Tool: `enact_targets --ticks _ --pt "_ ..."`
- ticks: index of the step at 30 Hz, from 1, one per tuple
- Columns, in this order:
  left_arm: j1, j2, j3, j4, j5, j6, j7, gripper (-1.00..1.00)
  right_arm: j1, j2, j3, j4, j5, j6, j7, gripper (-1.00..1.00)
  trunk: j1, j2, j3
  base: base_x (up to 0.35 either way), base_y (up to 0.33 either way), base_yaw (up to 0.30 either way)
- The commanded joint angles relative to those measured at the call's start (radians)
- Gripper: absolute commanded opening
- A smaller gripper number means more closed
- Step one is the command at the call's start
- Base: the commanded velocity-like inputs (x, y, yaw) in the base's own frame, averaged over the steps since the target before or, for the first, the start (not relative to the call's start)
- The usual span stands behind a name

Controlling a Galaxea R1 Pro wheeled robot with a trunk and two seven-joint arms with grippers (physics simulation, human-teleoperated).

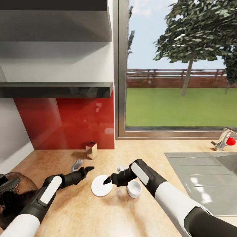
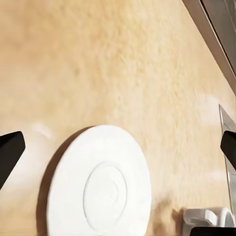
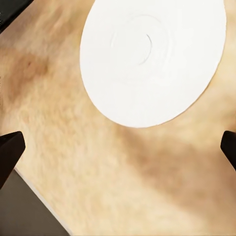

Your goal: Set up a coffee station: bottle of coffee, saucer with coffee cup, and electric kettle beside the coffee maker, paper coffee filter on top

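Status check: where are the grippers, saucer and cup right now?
Left gripper open, empty, beside saucer. Right gripper open, over saucer's edge. Coffee cup on countertop under right forearm, off saucer.

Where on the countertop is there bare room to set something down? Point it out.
Bare wood on the kitchen countertop runs below the window, from the small metal box to the sink, and along the near edge in front of the saucer. It is crowded mid-counter: the saucer, coffee cup and both grippers, left and right; the electric kettle fills the left corner.
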Motion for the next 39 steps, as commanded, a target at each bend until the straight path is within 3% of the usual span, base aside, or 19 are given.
enact_targets --ticks 1,16,39 --pt "0.000 0.000 -0.001 0.003 -0.002 0.001 -0.003 1.00 0.000 0.000 0.001 0.000 0.010 0.002 0.010 1.00 0.000 -0.001 0.000 0.000 0.000 0.000" --pt "0.002 -0.008 0.000 0.039 -0.001 -0.003 -0.003 1.00 0.001 0.000 0.001 0.001 0.010 -0.045 0.010 1.00 0.000 -0.001 0.000 0.000 0.000 0.000" --pt "0.026 -0.008 0.002 0.038 -0.002 -0.003 -0.002 1.00 0.001 -0.001 0.001 0.009 0.010 -0.049 0.010 1.00 0.000 -0.001 0.000 0.062 0.000 -0.012"
